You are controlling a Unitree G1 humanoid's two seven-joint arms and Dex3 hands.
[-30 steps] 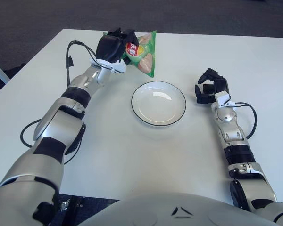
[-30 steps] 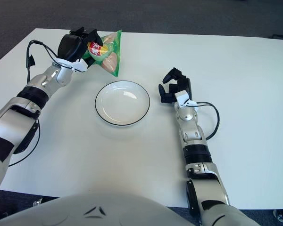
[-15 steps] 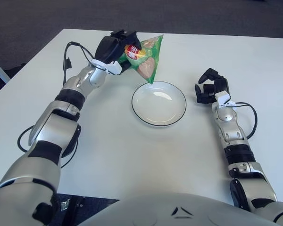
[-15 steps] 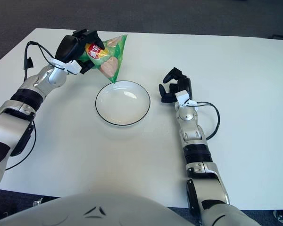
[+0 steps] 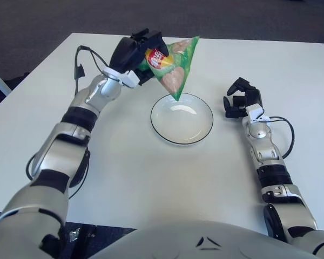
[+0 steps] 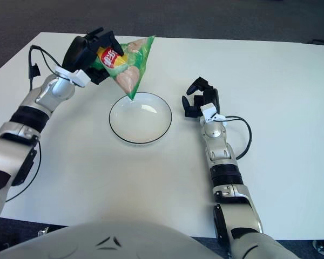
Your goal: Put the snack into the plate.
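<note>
Left to right, as seen by an observer facing the white counter [image 5: 151, 178]. The left robot hand [image 5: 130, 53], at about 10 o'clock from the plate, is clamped on one end of a green snack bag [image 5: 173, 67]. The bag hangs clear of the counter, tilted, with its lower corner pointing down over the plate's 12 o'clock rim. At centre lies the white plate [image 5: 181, 118], dark-rimmed and holding nothing. The right robot hand [image 5: 239, 100] shows just beside the plate at 3 o'clock, fingers loosely curled around nothing, taking no part in the work.

Progress, as a judgement: pickup and most of the carry are done, since the bag is lifted and its tip is already over the plate's far edge. Remaining are bringing the bag over the middle of the plate, lowering it and letting go.

Labelling: the bag carries a red patch with pale characters near the grasped end and pictures of pinkish and yellow food on the green ground. The writing is too small to read, and no brand can be made out.
</note>
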